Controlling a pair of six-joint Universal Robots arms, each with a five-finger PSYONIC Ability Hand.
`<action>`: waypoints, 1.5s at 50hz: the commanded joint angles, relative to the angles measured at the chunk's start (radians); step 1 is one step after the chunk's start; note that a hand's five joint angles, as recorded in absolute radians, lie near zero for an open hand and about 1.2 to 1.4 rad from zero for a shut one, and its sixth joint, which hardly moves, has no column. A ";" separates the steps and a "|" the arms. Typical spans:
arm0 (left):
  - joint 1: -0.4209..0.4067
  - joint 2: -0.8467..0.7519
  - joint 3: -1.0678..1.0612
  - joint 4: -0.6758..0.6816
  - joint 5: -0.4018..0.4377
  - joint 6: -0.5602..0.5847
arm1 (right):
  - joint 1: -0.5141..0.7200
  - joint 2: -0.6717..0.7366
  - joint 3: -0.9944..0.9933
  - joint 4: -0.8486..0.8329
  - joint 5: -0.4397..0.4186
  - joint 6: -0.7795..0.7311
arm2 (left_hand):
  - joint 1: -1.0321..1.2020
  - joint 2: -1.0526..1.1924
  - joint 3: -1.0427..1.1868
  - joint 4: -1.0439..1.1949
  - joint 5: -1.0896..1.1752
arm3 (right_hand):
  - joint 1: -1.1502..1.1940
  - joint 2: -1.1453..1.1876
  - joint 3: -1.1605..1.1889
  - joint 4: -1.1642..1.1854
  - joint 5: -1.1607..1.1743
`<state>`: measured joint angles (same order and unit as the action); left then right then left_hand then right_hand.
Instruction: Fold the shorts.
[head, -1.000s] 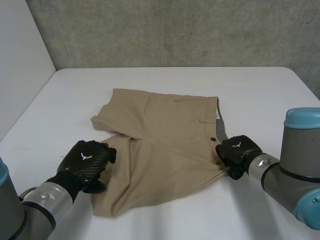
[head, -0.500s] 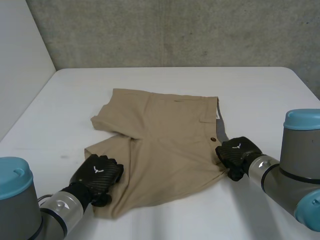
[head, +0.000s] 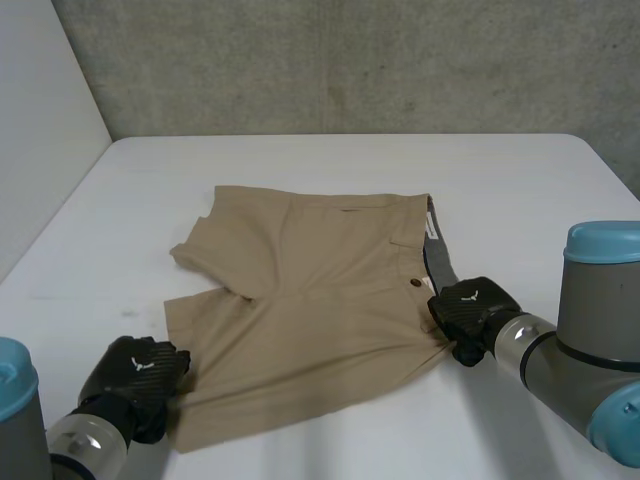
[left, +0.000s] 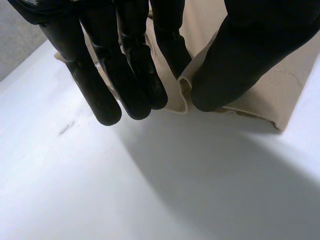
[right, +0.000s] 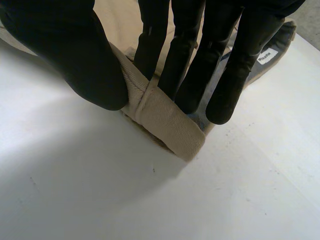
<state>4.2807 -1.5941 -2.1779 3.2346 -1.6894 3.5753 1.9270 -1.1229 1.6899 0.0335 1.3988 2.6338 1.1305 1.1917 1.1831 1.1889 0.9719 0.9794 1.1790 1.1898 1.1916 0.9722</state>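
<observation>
Tan shorts (head: 310, 310) lie flat on the white table (head: 300, 170), waistband toward my right arm, legs toward my left. My left hand (head: 135, 375) is at the near leg's hem; its wrist view shows a fold of the hem (left: 182, 92) pinched between fingers (left: 135, 75) and thumb (left: 235, 60). My right hand (head: 470, 310) is at the near end of the waistband, where fingers (right: 192, 65) and thumb (right: 80, 60) pinch a rolled bit of waistband (right: 165, 117). The grey waistband lining (head: 432, 250) and a dark button (head: 415, 284) show.
A grey concrete wall (head: 350, 60) rises behind the table's far edge. A white panel (head: 40, 130) stands along the left side. Bare tabletop surrounds the shorts.
My left hand has moved toward the near edge and taken hold of the near leg's hem, pulling the shorts nearer and flatter. My right hand stayed at the waistband.
</observation>
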 joint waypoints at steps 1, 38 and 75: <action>-0.047 0.002 0.010 0.005 0.005 -0.001 | 0.003 0.000 0.007 0.000 -0.001 -0.001 | -0.657 -0.718 -0.710 -0.716 -0.673 | 0.417 0.217 0.206 0.205 0.250; -0.122 0.092 0.020 -0.138 0.050 -0.168 | -0.010 -0.008 -0.012 -0.052 -0.018 0.485 | -0.468 -0.529 -0.520 -0.526 -0.484 | 0.417 0.217 0.206 0.205 0.250; -0.124 -0.205 0.125 0.016 -0.020 -0.154 | -0.010 -0.021 -0.025 -0.073 -0.014 0.500 | -0.535 -0.597 -0.588 -0.594 -0.551 | 0.417 0.217 0.206 0.205 0.250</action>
<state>4.1571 -1.7749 -2.0635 3.2439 -1.7000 3.4171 1.9175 -1.1438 1.6698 -0.0397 1.3829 3.1352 0.5551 0.5481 0.5540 0.5442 0.3655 0.9828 1.1790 1.2014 1.1917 0.9722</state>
